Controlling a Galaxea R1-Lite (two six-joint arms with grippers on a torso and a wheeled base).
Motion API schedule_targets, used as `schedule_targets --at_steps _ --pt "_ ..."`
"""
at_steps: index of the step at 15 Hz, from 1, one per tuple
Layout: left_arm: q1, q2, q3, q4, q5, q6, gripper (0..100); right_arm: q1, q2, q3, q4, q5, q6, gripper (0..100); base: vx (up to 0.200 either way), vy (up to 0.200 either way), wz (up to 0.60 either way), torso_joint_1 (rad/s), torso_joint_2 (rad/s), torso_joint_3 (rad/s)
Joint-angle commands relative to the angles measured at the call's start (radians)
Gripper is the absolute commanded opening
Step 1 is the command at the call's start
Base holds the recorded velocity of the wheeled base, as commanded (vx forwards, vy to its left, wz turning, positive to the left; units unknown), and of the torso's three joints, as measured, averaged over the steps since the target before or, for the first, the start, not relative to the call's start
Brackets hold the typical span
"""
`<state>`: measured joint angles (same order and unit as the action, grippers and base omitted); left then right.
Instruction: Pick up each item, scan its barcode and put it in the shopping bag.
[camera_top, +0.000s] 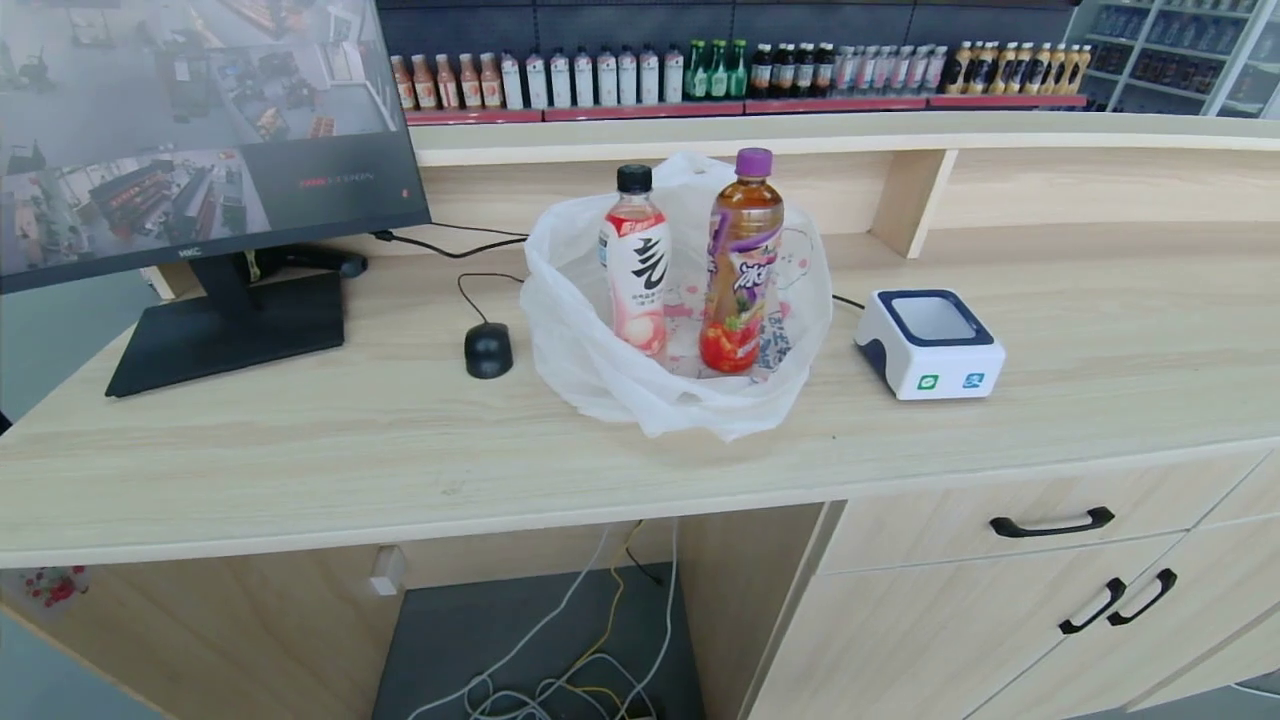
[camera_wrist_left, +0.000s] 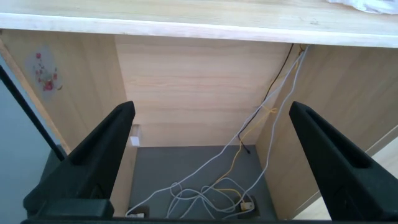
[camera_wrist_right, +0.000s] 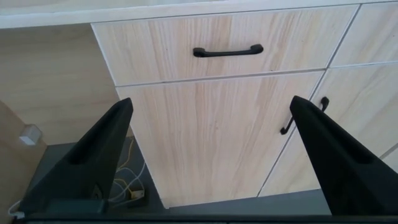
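Note:
A white plastic shopping bag (camera_top: 600, 360) sits open in the middle of the wooden counter (camera_top: 300, 440). Two bottles stand upright inside it: a pink-and-white one with a black cap (camera_top: 635, 262) and an amber one with a purple cap (camera_top: 741, 262). To the bag's right on the counter lies a white and navy barcode scanner (camera_top: 930, 343). My left gripper (camera_wrist_left: 211, 134) is open, above counter height in front of the counter's knee space with its cables. My right gripper (camera_wrist_right: 211, 134) is open too, facing the drawer and cabinet doors below the counter.
A monitor (camera_top: 190, 130) on a black stand occupies the counter's left, with a black mouse (camera_top: 488, 349) beside the bag. A raised ledge (camera_top: 900, 135) runs along the counter's back. Drawer handle (camera_wrist_right: 227, 51) and cabinet handles (camera_top: 1120, 598) sit below.

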<state>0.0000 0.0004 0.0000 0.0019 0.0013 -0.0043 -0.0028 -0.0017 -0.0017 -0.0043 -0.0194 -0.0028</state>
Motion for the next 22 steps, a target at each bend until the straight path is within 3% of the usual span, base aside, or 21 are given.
schedule_targets --at_steps 1,19,22 --pt "0.000 0.000 0.000 0.000 0.000 0.000 100 0.000 0.002 0.000 0.000 -0.001 0.000 100 0.000 -0.200 0.00 0.032 0.02 -0.007" --pt "0.000 0.000 0.000 0.000 0.000 0.000 100 0.000 0.002 0.000 0.000 -0.001 0.000 100 0.000 -0.200 0.00 0.002 0.00 0.002" --pt "0.000 0.000 0.000 0.000 0.000 0.001 100 0.000 0.002 0.000 0.000 -0.001 0.000 100 0.000 0.000 0.00 0.000 0.00 0.000"
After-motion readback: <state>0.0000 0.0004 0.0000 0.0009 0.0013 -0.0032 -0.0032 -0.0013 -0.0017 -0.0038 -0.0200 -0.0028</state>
